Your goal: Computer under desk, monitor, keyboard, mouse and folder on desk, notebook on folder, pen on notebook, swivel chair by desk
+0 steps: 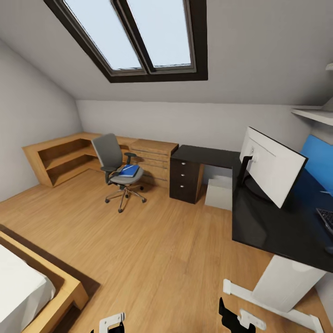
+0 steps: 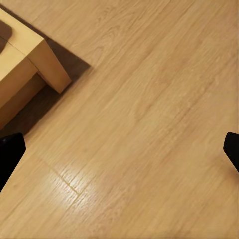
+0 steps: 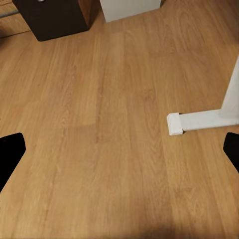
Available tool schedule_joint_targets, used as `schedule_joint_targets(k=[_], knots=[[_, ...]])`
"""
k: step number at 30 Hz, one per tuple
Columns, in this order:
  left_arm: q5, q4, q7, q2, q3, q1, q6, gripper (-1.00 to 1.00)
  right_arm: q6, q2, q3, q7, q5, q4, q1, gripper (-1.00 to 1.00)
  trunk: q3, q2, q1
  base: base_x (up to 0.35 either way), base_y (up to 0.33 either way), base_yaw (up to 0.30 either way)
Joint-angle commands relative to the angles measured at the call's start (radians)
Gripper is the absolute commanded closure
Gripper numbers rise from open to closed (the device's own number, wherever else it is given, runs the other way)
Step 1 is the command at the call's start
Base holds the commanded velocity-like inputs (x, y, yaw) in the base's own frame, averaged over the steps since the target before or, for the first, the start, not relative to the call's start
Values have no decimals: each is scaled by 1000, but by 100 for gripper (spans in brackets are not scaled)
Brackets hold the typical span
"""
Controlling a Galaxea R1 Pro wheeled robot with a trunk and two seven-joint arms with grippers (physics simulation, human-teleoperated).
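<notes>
A grey swivel chair (image 1: 112, 163) stands out on the wood floor, away from the black desk (image 1: 273, 226). On its seat lies a blue folder (image 1: 129, 171) with something thin and light on top. The monitor (image 1: 274, 164) stands on the desk. A dark keyboard (image 1: 326, 220) shows at the picture's right edge, and a dark shape in front of it may be the mouse (image 1: 329, 250). The white computer (image 1: 219, 192) sits on the floor under the desk. My left gripper (image 2: 119, 152) and right gripper (image 3: 119, 152) hang open over bare floor, holding nothing.
A dark drawer unit (image 1: 186, 179) stands at the desk's far end, with low wooden shelves (image 1: 62, 157) along the back wall. A bed frame (image 1: 55, 296) lies at the near left. The desk's white foot (image 1: 273, 300) juts onto the floor by my right arm.
</notes>
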Motion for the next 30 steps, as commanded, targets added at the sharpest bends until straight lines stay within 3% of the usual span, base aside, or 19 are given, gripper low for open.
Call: schedule_joint_targets(k=[1, 2, 3, 8, 19, 30], knots=[[11, 1, 5, 1, -9, -1, -4, -100, -4, 0, -4, 11, -9, 2, -1, -100, 2, 6, -4, 0, 0, -1], [12, 1, 5, 1, -10, -1, -2, -100, -4, 0, -4, 11, -8, 2, -1, -100, 5, 13, -8, 0, 0, 0], [9, 1, 2, 0, -11, -1, -5, -100, -4, 6, -3, 12, 32, 2, -1, -100, 5, 13, -8, 0, 0, 0], [12, 1, -1, 3, -8, -1, -8, -100, -4, 15, -4, 10, 73, 3, -1, -100, 5, 13, -8, 0, 0, -1], [14, 7, 0, 5, -5, -1, -8, -100, -4, 10, -4, 6, 77, 2, -1, -100, 2, 13, -8, -209, -24, -179], [12, 26, 2, 3, -4, -1, -10, -100, -2, 9, -4, 5, 77, 2, -1, -100, 7, 27, -15, -146, -159, -17]])
